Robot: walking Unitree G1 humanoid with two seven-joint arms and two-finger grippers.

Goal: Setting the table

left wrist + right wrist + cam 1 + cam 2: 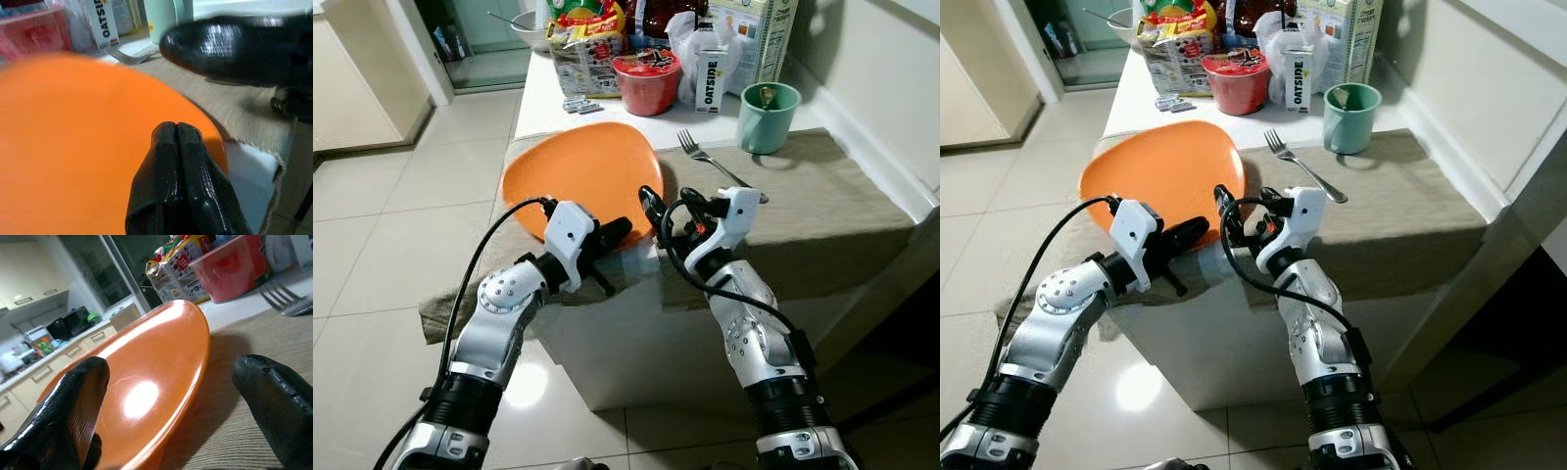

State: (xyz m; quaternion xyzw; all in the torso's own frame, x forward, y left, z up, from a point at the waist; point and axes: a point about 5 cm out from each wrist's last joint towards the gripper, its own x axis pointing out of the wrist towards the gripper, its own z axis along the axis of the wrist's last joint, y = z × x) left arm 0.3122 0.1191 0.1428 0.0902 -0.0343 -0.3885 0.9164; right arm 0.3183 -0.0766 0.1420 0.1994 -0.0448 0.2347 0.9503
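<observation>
At the orange plate (578, 174), left gripper (619, 233) closed, right gripper (658, 210) spread.

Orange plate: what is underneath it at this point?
The orange plate is tipped up over a brownish cloth draped over the white table, its near edge by the table's front. The cloth directly beneath it is covered; anything else there cannot be seen.

The plate (578, 176) looks like smooth, glossy orange plastic, catching a bright highlight. Under it, the cloth (822, 211) is matt, coarse-woven beige fabric draped over the table's front edge. The fork (710, 162) is shiny metal. The mug (769, 117) has a smooth, matt green finish. Both grippers' fingers (274, 396) are glossy black, finely ribbed. The arms (499, 323) are brushed silver metal.
</observation>
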